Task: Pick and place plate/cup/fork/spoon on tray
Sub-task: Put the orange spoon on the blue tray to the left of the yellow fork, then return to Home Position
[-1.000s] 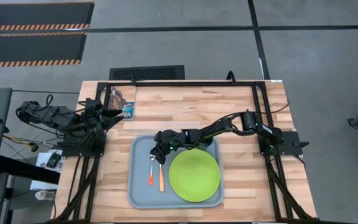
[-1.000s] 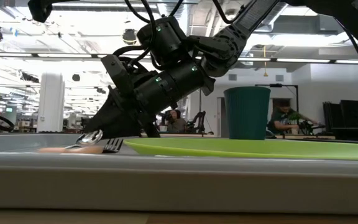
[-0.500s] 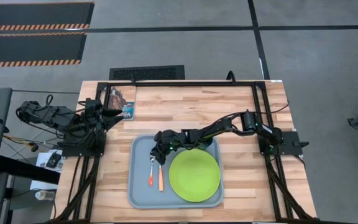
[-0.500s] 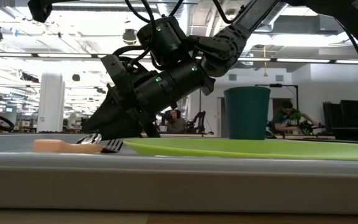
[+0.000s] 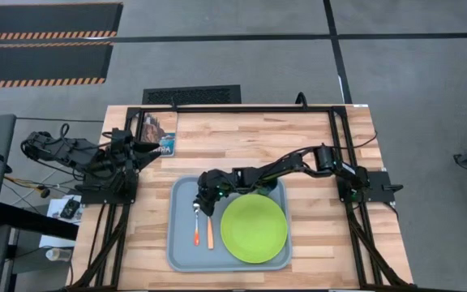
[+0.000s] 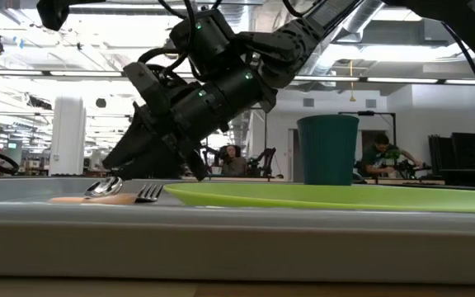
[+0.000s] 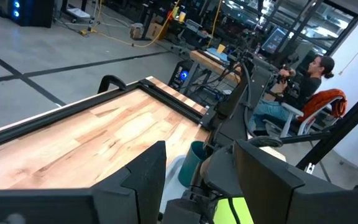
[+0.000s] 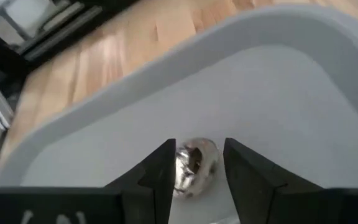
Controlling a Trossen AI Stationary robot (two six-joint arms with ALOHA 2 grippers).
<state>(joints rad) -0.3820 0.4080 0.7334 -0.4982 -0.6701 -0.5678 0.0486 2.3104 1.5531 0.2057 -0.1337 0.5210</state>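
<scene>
The spoon (image 5: 197,223) and the fork (image 5: 210,231) lie side by side on the left part of the tray (image 5: 183,251). The lime-green plate (image 5: 254,229) lies flat on the tray's right part. The teal cup (image 6: 328,148) stands upright behind the plate, mostly under my right arm in the high view. My right gripper (image 5: 202,204) is open just above the spoon's bowl (image 8: 194,163), one finger on either side, not touching it. My left gripper (image 7: 197,180) is open and empty at the table's left edge.
A small picture booklet (image 5: 160,134) lies on the wood at the table's far left. Black frame rails run along both sides of the table (image 5: 331,146). Bare wood lies behind the tray and to its right. People sit in the room beyond.
My right gripper has risen from the tray floor and gone a little toward the tray's far left corner, leaving the spoon behind. The spoon's bowl end, which was raised at the fingers, now lies low on the tray beside the fork.
</scene>
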